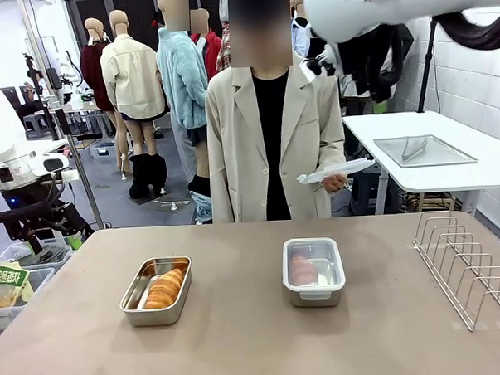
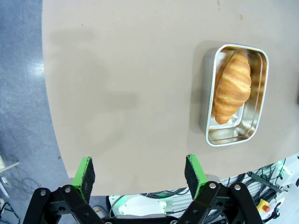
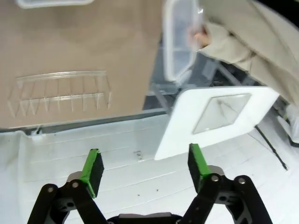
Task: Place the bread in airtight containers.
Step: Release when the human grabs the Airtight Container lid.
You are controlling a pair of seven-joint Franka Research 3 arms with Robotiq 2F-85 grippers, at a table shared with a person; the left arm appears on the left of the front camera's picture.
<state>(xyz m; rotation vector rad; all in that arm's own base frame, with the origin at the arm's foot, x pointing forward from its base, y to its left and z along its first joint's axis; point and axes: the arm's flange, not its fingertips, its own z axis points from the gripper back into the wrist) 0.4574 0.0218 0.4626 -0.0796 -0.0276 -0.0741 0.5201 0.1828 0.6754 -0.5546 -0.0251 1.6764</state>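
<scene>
The brown table [image 1: 240, 337] lay below both claws. Ahead of the right gripper [image 3: 145, 170], past its tips and off to one side, the table's edge ran by with the wire rack [image 3: 60, 95] on it, while straight beyond the fingers sat a white side table [image 3: 187, 135] bearing a flat metal tray [image 3: 219, 112]. Farther out from that claw stood a person in a beige jacket, one hand [image 3: 202, 37] holding a clear lid [image 3: 180, 37] well clear of the green pads [image 3: 93, 168], which stood wide apart with nothing between them. The left gripper [image 2: 140, 175] hung over the table's rounded near edge, its jaws likewise spread and empty. Beyond it and out past its right-hand finger, well apart from the pads, rested the open steel box [image 2: 254, 126], and inside it one croissant [image 2: 232, 87] lay lengthwise, tilted slightly across the box. From across the room the second steel box [image 1: 313, 272] stood on the table with its clear lid clipped on, the other croissant [image 1: 303, 270] showing dimly through the plastic, far from either claw; the open box sat to its side, nearer the left arm.
</scene>
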